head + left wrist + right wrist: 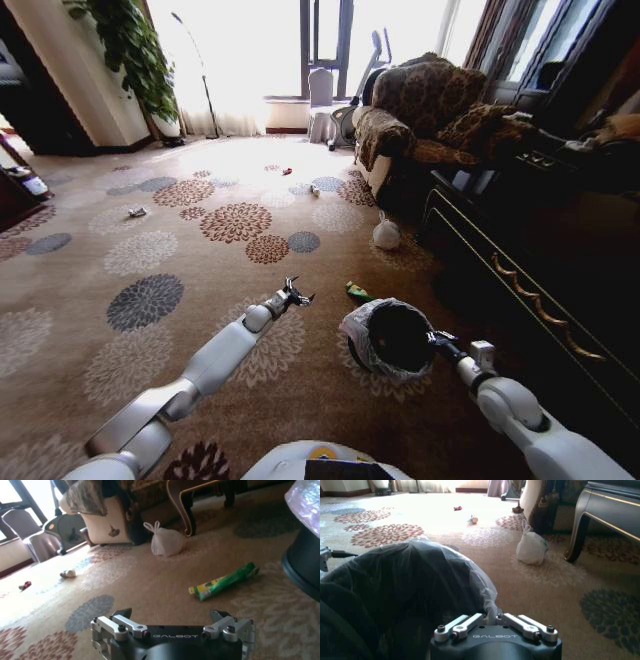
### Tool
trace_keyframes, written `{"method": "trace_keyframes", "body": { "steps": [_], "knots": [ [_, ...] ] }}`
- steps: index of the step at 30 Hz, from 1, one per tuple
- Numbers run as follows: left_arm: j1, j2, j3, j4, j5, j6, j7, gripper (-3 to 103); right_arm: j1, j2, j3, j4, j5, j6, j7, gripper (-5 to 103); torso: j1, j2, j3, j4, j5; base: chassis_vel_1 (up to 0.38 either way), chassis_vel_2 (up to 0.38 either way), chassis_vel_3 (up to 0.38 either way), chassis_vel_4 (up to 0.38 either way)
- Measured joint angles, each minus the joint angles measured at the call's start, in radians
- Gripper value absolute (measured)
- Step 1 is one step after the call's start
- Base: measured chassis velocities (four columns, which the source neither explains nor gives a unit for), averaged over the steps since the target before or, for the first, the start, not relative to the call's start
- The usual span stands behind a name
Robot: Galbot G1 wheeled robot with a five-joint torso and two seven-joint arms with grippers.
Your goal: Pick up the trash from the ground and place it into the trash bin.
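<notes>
Several pieces of litter lie scattered on the patterned floral carpet (150, 300), so by my reading the job is barely begun. Largest item: the small round black trash bin lined with crinkled translucent plastic (390, 340), sitting on the floor at about 5 o'clock from the head view's centre; nothing can be made out inside its dark mouth. The right gripper (437, 341) has its fingers closed on the liner at the bin's rim, seen close in the right wrist view (492, 615). Next in size, a white knotted plastic bag (386, 233) rests at roughly 3 o'clock, just beside the dark wooden cabinet leg (575, 543). A green crushed wrapper (357, 293) lies near the bin, between it and the left gripper (297, 294), whose claw is spread wide and empty above the carpet; the left wrist view shows the wrapper (225, 582) ahead of those open fingers. Farther out: a small pale can-like scrap (137, 211) at 10 o'clock, a tiny light bottle (314, 189) and a red scrap (287, 171) near 12 o'clock. All of it awaits collection.
</notes>
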Motion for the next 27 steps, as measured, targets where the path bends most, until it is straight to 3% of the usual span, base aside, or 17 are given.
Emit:
{"method": "trace_keyframes", "body": {
  "steps": [5,10,21,27],
  "knots": [
    [-0.008,-0.041,0.022,0.076,0.005,-0.066,0.049,100,-0.011,-0.006,0.018,0.015,-0.012,-0.002,0.001,2,0.0,0.0,0.0,-0.0014,0.0003,-0.012,-0.005,0.002,-0.006],
    [0.009,-0.094,0.019,0.134,-0.001,-0.111,0.054,100,-0.036,-0.013,0.04,0.021,-0.029,0.002,-0.011,2,0.0,0.0,0.0,-0.001,-0.0002,-0.068,0.001,0.054,-0.025],
    [0.044,-0.162,-0.021,0.185,-0.021,-0.094,0.034,100,-0.063,-0.024,0.058,0.028,-0.051,0.023,-0.016,2,0.0,0.0,0.0,-0.001,0.0003,-0.234,0.104,0.231,-0.108],
    [0.065,-0.159,0.007,0.18,-0.045,-0.068,0.028,100,-0.079,-0.013,0.059,0.075,-0.096,0.031,-0.001,2,0.0,0.0,0.0,-0.0007,-0.0005,-0.318,0.241,0.299,-0.271]
  ]
}}
